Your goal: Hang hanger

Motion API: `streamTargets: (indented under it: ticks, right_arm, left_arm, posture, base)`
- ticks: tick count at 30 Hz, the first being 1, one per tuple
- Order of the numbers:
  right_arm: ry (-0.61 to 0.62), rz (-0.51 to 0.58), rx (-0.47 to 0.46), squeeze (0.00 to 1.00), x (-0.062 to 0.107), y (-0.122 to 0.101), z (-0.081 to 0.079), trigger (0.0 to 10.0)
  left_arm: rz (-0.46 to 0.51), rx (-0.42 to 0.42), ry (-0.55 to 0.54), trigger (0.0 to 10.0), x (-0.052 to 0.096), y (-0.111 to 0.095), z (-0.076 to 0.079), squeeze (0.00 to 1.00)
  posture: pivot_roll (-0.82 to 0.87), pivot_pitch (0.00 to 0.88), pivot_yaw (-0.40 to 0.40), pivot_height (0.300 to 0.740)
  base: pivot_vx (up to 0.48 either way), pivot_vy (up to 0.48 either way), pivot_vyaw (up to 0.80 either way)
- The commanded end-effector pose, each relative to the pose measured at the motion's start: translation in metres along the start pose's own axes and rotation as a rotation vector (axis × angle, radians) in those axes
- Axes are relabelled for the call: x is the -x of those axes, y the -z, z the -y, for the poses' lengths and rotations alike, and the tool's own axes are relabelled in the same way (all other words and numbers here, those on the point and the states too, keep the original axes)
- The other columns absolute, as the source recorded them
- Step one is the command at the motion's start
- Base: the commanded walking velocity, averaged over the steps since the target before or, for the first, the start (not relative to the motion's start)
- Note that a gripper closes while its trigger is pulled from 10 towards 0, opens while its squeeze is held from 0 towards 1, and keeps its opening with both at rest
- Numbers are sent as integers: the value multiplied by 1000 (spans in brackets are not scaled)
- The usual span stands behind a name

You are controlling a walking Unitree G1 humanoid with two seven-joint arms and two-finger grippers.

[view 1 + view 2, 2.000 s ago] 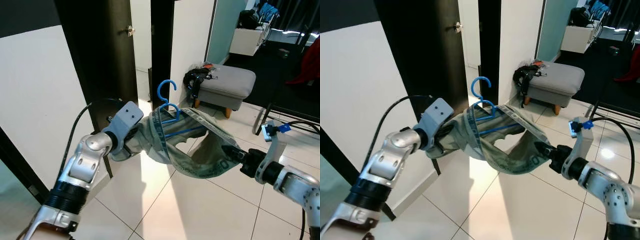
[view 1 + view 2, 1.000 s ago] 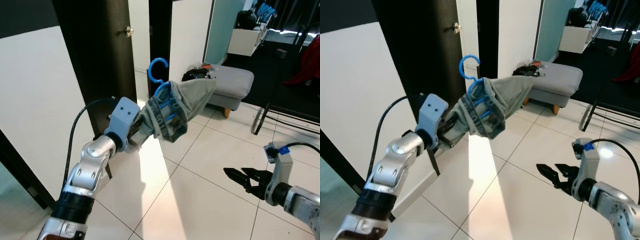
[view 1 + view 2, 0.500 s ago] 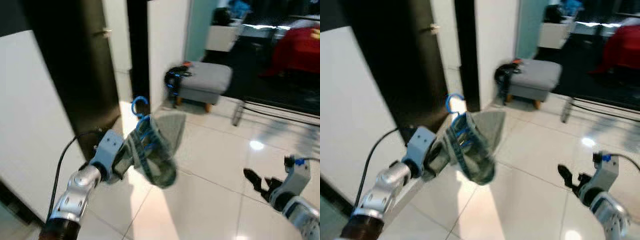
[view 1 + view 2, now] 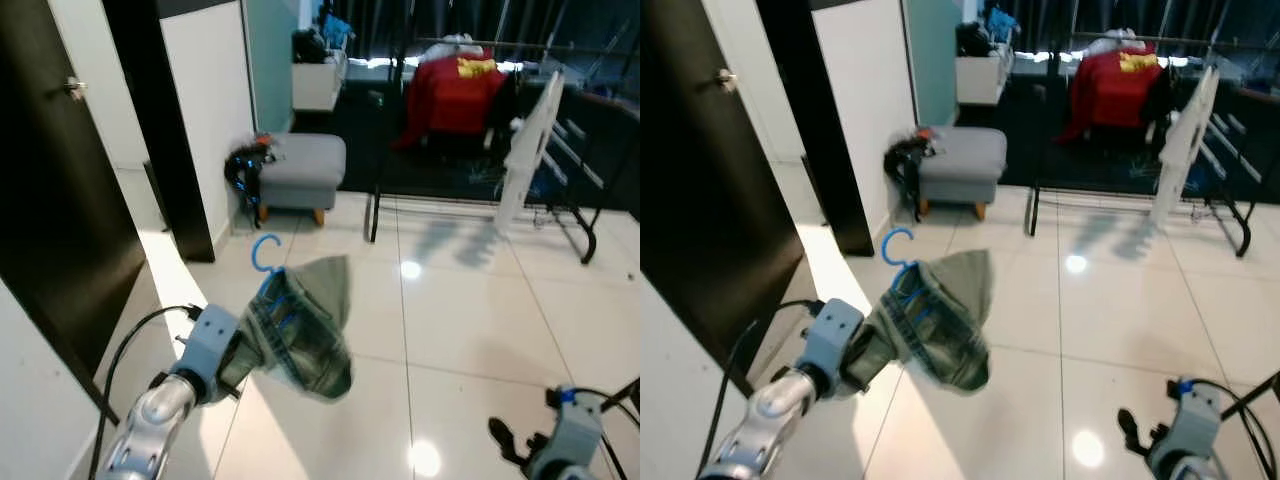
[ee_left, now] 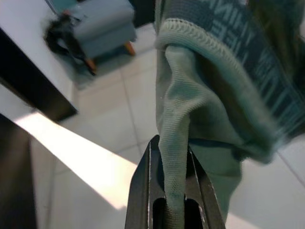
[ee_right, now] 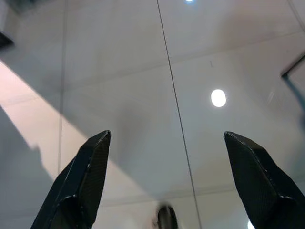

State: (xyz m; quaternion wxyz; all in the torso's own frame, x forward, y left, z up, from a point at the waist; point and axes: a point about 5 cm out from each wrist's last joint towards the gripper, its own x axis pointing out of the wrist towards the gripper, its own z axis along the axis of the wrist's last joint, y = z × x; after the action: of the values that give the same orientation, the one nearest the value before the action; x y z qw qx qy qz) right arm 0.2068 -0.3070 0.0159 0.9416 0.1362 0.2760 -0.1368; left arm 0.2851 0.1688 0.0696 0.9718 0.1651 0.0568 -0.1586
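Low on the left, the left gripper (image 5: 169, 202) has its jaws pinched close on a fold of grey-green cloth (image 4: 305, 335), the ribbed hem running straight between the fingers (image 5: 143, 191) with almost no gap to either side. That cloth is draped over a blue hanger (image 4: 267, 270), whose hook stands up clear above the bundle, held off the tiled floor (image 4: 460, 320) out in front of the robot. At the near right the right gripper (image 6: 167, 181) hangs low over the tiles with its jaws spread wide, touching and holding nothing. Farther off, a grey stool (image 4: 300, 165) sits against the left wall with a dark bag (image 4: 243, 165) slung at its side, and a clothes rack (image 4: 480, 200) with a red garment (image 4: 455, 95) stands at the far right.
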Motion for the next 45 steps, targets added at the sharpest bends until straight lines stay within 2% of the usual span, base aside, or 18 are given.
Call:
streamTargets:
  ticks: [1,9,13,18,45]
  right_arm:
    - [0,-19,4,0,-3,9,-4,10000]
    - [3,-5,13,0,-5,11,-5,10000]
    - [-23,16,27,0,-10,10,-14,10000]
    - [-29,19,31,0,-12,9,-17,10000]
    - [-33,32,36,0,-14,8,-17,10000]
  left_arm:
    - [18,-32,-27,10000,0,-2,-5,0]
    - [33,-38,-29,10000,0,-3,-5,0]
    - [95,-82,-19,10000,-8,-21,-4,0]
    - [113,-88,-19,10000,-11,-26,-5,0]
    - [125,-94,-20,10000,-12,-30,-4,0]
  posture:
    - [134,0,9,740]
    - [140,0,7,740]
    - [143,0,12,740]
    - [144,0,12,740]
    - [144,0,12,740]
  base:
    - [480,0,0]
    - [480,0,0]
    - [476,0,-800]
    - [464,0,-800]
    - [461,0,-800]
